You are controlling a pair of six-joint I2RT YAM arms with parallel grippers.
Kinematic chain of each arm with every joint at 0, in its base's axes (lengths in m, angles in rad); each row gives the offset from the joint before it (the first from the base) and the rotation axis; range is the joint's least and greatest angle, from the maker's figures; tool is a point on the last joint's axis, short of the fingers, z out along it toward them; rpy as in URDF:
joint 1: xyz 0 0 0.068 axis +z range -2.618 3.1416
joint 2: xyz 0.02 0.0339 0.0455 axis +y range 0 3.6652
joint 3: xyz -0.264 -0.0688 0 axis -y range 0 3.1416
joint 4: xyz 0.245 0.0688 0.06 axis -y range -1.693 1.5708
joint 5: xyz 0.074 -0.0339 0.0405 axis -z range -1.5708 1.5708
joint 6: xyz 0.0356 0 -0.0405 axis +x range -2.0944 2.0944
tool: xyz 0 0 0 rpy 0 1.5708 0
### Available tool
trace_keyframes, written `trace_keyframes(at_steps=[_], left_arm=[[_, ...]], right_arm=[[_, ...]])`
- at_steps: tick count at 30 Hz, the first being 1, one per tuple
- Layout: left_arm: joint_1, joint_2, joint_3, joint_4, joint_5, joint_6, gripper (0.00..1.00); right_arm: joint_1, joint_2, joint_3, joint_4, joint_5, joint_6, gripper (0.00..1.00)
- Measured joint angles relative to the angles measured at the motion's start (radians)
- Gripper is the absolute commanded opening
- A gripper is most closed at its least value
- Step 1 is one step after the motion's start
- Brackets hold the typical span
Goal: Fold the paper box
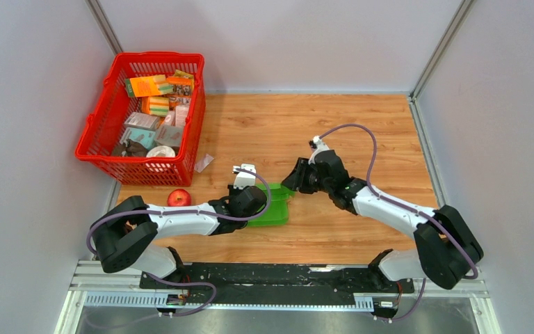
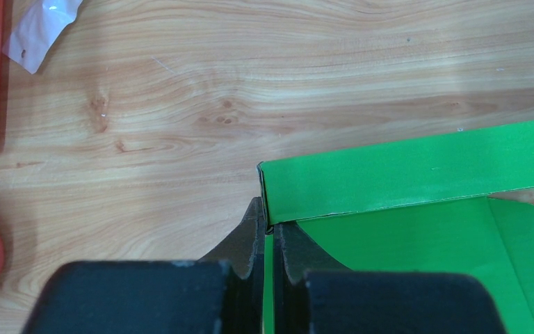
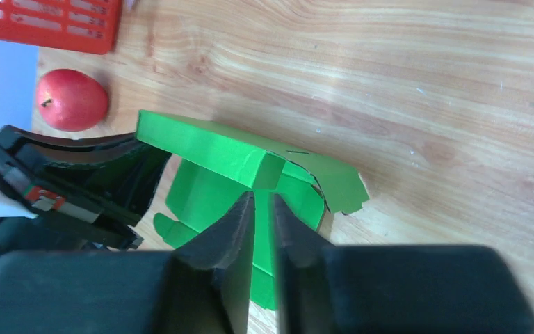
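The paper box (image 1: 274,212) is bright green card, partly folded, lying on the wooden table between my arms. One long wall (image 2: 403,174) is folded up and stands over the flat base (image 2: 417,264). My left gripper (image 2: 268,233) is shut on the wall's left end, with card edge-on between the fingers; in the top view the left gripper (image 1: 256,193) is at the box's left side. My right gripper (image 3: 261,198) is nearly shut, its tips at the wall's right end (image 3: 264,170); the top view shows the right gripper (image 1: 290,186) at the box's far right corner. A loose flap (image 3: 337,188) sticks out on the right.
A red basket (image 1: 97,149) holding several small packages stands at the far left. A red apple (image 1: 179,197) lies just left of the left wrist. A scrap of white plastic (image 1: 204,162) lies beside the basket. Grey walls close in both sides.
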Motion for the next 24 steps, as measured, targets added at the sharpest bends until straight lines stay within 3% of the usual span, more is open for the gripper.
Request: trace_keyframes(at_steps=[2, 10, 24], left_arm=[[0.000, 0.000, 0.000, -0.002, 0.000, 0.001, 0.00], [0.000, 0.001, 0.001, -0.003, -0.001, -0.018, 0.00], [0.000, -0.006, -0.005, -0.006, -0.004, -0.045, 0.00]], right_arm=[[0.023, 0.004, -0.004, -0.005, 0.033, -0.042, 0.00], [0.148, 0.086, -0.007, -0.048, 0.219, -0.126, 0.00], [0.216, 0.201, 0.010, -0.071, 0.464, -0.098, 0.00]])
